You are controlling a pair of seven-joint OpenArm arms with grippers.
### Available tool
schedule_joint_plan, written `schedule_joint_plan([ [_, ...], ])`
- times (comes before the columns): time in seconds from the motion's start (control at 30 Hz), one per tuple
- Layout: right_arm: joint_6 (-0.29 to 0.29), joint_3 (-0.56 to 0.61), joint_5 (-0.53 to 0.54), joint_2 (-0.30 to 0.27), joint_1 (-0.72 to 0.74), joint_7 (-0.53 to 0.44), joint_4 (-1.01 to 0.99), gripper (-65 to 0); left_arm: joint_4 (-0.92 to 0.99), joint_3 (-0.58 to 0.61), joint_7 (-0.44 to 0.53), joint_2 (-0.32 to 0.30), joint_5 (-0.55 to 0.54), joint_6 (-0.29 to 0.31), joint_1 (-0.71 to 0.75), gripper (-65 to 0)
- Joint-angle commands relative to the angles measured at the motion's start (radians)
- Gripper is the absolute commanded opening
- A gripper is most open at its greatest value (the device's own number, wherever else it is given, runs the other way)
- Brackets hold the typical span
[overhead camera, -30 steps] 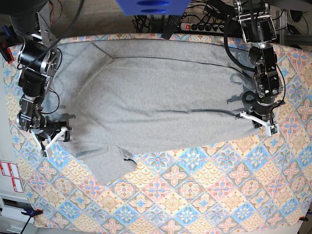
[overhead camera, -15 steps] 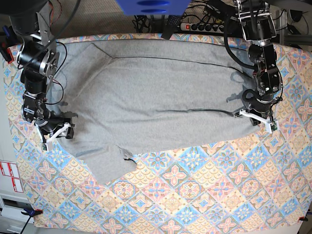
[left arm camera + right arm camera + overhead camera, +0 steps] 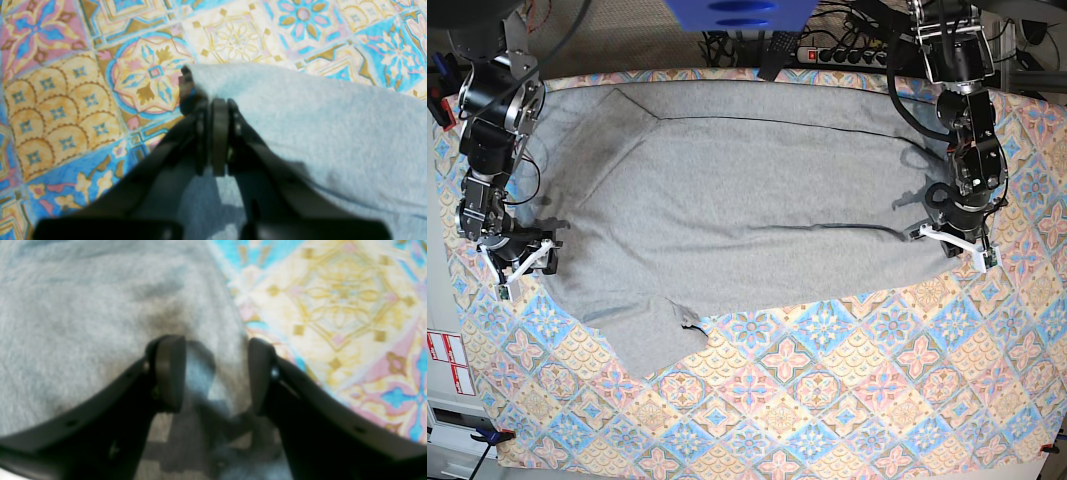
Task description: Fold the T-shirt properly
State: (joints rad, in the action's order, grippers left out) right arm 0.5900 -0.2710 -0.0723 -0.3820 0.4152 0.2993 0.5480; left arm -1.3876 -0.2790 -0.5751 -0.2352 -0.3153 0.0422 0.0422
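Note:
The grey T-shirt lies spread flat across the patterned tablecloth, one sleeve pointing toward the front. My left gripper is at the shirt's right-hand corner. In the left wrist view that gripper is shut, pinching the edge of the T-shirt. My right gripper sits low at the shirt's left edge. In the right wrist view it stands open, its fingers straddling the border of the T-shirt. No lettering shows.
The tiled-pattern tablecloth covers the whole table, with bare cloth in front of the shirt. A power strip and cables lie beyond the table's left edge. A blue object hangs at the top centre.
The right gripper has shifted left and slightly back along the shirt's left edge, still open. The left gripper has stayed shut at the right corner.

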Motion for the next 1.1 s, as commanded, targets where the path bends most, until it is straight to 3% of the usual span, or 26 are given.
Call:
schedule_joint_plan([
  [0.0, 0.005, -0.003, 0.012, -0.013, 0.026, -0.035, 0.014, -34.8, -0.02, -0.004, 0.022, -0.013, -0.003, -0.001, -0.006, -65.0],
  [0.13, 0.005, 0.003, 0.012, -0.013, 0.026, -0.107, 0.008, -34.7, -0.02, -0.004, 0.022, -0.013, -0.005, -0.001, -0.003, -65.0],
  [0.33, 0.005, 0.006, 0.01, -0.013, 0.035, -0.119, -0.098, -34.7, -0.02, -0.004, 0.022, -0.016, -0.005, -0.001, -0.003, -65.0],
  [0.53, 0.005, 0.006, 0.01, -0.013, 0.084, -0.203, -0.196, -34.7, -0.02, -0.004, 0.022, -0.016, -0.005, -0.001, -0.001, -65.0],
  [0.73, 0.005, 0.012, 0.009, -0.013, 0.084, -0.202, -0.217, -35.0, -0.02, -0.004, 0.022, -0.014, -0.005, -0.001, -0.001, -65.0],
  [0.83, 0.005, 0.105, 0.009, -0.013, 0.084, -0.183, -0.219, -35.4, -0.02, -0.004, 0.022, -0.014, -0.005, -0.001, -0.001, -65.0],
  [0.97, 0.006, 0.252, 0.015, -0.013, 0.08, -0.142, -0.21, -43.6, -0.02, -0.004, 0.022, -0.014, -0.005, -0.001, -0.001, -65.0],
  [1.07, 0.006, 0.275, 0.015, -0.012, 0.08, -0.136, -0.21, -53.7, -0.02, -0.004, 0.022, -0.014, -0.005, -0.001, -0.001, -65.0],
])
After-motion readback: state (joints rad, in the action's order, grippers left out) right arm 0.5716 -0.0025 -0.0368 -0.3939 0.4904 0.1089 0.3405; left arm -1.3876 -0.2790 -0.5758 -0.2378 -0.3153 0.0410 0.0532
